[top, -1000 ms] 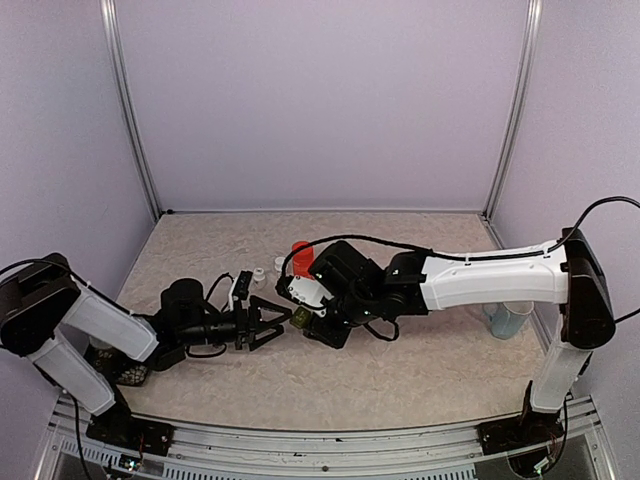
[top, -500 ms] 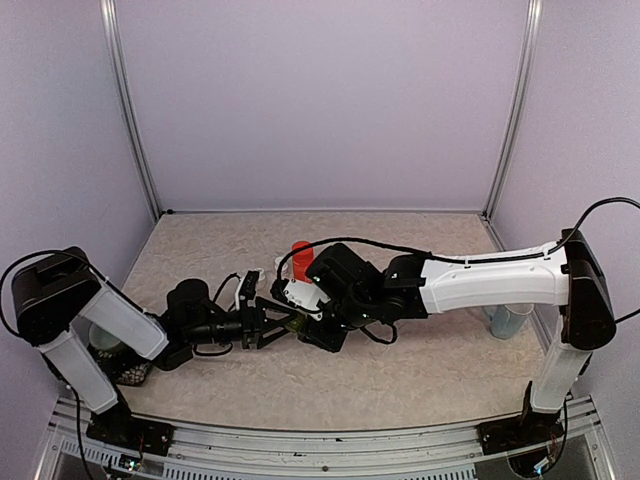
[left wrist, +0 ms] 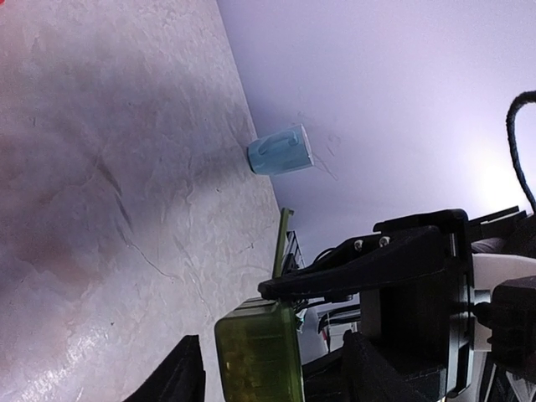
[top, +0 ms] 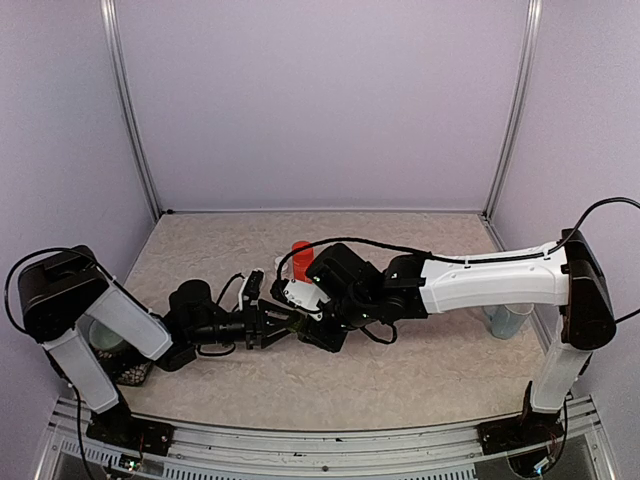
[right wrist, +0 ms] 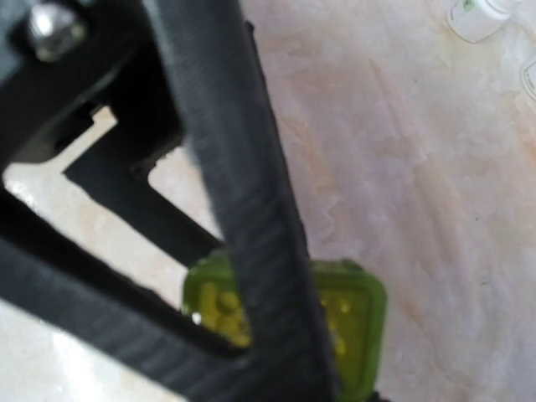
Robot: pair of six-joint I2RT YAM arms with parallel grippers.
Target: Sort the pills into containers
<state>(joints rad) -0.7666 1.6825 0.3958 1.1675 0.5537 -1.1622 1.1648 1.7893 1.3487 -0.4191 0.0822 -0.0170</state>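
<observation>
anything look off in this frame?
Mainly the pill container: it seems to be off the table, gripped by the right pincer, with the left pincer open around it. One lid stands open and yellowish lumps, likely pills, show inside, so a tilt could spill them. No spill visible.
</observation>
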